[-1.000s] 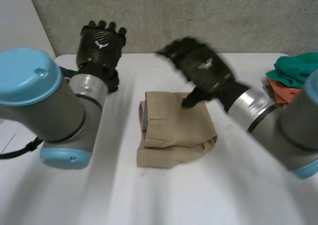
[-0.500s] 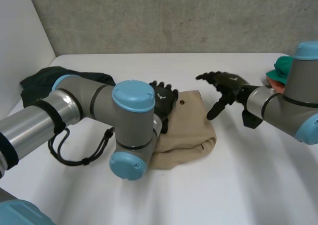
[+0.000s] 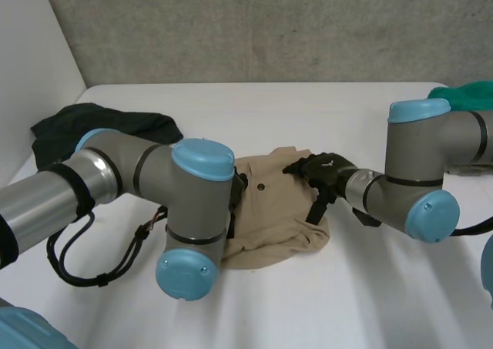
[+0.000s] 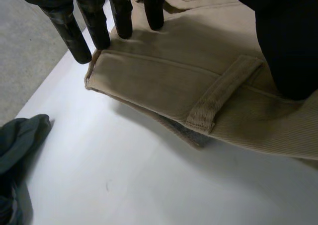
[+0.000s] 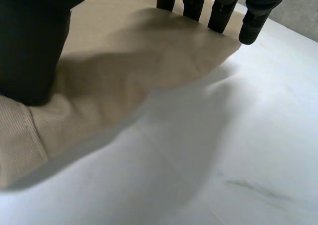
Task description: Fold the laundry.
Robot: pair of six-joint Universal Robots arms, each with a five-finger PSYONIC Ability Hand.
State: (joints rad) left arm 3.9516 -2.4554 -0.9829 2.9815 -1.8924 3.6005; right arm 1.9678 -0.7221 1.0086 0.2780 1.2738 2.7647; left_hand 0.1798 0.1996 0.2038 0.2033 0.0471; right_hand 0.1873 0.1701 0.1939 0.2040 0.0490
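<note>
A tan folded garment with a button and a belt loop lies at the table's middle. My left hand rests on its left edge, mostly hidden behind my left arm. In the left wrist view the left hand is open, its straight fingers touching the garment's edge and its thumb lying on the cloth. My right hand is on the garment's right edge. In its own wrist view the right hand is open too, fingertips set on the cloth near its border.
A dark garment lies at the back left of the table, also seen beside the left hand. A green cloth sits at the far right behind my right arm. A grey wall runs behind the table.
Both hands were raised above the table a second ago. They have come down onto the tan garment, the left at its left edge, the right at its right edge.
</note>
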